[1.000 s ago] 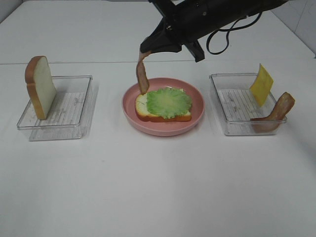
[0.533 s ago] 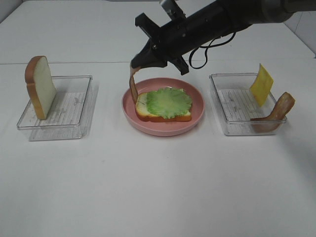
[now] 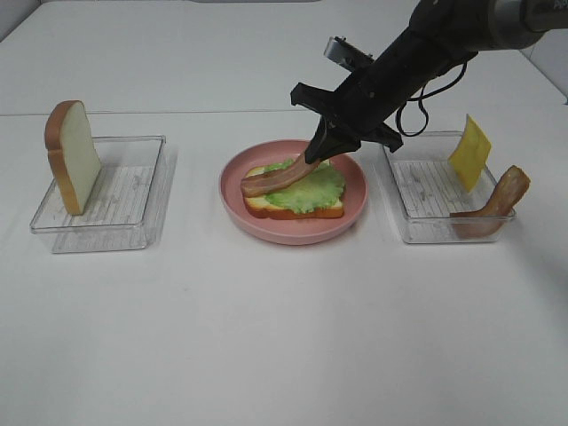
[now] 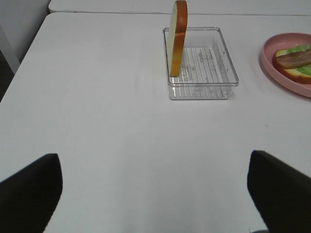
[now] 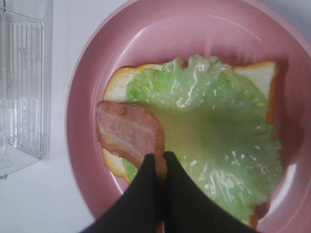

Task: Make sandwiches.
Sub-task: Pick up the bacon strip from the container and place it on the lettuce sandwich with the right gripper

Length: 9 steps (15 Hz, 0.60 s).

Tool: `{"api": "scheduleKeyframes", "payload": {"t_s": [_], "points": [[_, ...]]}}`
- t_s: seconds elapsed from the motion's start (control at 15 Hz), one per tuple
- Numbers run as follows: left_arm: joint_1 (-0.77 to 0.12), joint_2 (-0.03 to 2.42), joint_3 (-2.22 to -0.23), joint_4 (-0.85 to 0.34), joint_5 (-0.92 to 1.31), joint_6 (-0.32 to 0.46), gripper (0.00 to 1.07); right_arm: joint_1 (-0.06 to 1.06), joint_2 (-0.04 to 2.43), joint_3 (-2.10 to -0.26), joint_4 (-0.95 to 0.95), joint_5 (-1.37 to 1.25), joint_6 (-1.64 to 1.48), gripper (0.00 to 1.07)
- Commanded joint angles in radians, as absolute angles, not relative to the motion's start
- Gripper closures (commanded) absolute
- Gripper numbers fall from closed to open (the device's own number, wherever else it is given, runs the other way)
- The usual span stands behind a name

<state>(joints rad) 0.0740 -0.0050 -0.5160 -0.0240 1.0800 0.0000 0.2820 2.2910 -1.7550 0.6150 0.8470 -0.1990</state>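
A bread slice [image 3: 293,209] topped with a green lettuce leaf [image 3: 321,189] lies on the pink plate [image 3: 232,194]. My right gripper [image 3: 319,149] is shut on one end of a reddish-brown bacon strip [image 3: 273,182], which slopes down across the lettuce to the plate's left side. In the right wrist view the closed fingers [image 5: 146,194] pinch the bacon [image 5: 125,131] over the lettuce [image 5: 214,126]. A second bread slice [image 3: 71,155] stands on edge in the left tray [image 3: 133,191]. My left gripper [image 4: 154,162] is open and empty above bare table, well short of that tray [image 4: 201,73].
The right clear tray [image 3: 426,191] holds a yellow cheese square [image 3: 469,151] leaning on its far wall and another bacon strip [image 3: 497,200] leaning at its right end. The right arm reaches in from the upper right, over that tray's left end.
My right gripper has swung right and down. The bacon, which hung upright at the plate's left edge, now lies slanted across the lettuce, still held.
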Motion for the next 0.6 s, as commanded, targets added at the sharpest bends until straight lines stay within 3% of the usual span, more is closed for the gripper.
{"api": "scheduleKeyframes", "payload": {"t_s": [0.07,0.27,0.33,0.4,0.47,0.53,0.6], "points": [[0.070,-0.024,-0.516,-0.026,1.070,-0.005,0.11,0.280,2.277,-1.761,0.580,0.860,-0.192,1.07],[0.070,-0.024,-0.516,-0.026,1.070,-0.005,0.11,0.280,2.277,-1.761,0.546,0.860,-0.176,1.07],[0.070,-0.024,-0.516,-0.026,1.070,-0.005,0.11,0.280,2.277,-1.761,0.546,0.862,-0.176,0.98],[0.070,-0.024,-0.516,-0.026,1.070,-0.005,0.11,0.280,2.276,-1.761,0.546,0.868,-0.167,0.72],[0.070,-0.024,-0.516,-0.026,1.070,-0.005,0.11,0.280,2.274,-1.761,0.546,0.873,-0.159,0.59],[0.070,-0.024,-0.516,-0.026,1.070,-0.005,0.11,0.280,2.269,-1.761,0.537,0.889,-0.152,0.25],[0.070,-0.024,-0.516,-0.026,1.070,-0.005,0.11,0.280,2.247,-1.761,0.505,0.904,-0.155,0.11]]}}
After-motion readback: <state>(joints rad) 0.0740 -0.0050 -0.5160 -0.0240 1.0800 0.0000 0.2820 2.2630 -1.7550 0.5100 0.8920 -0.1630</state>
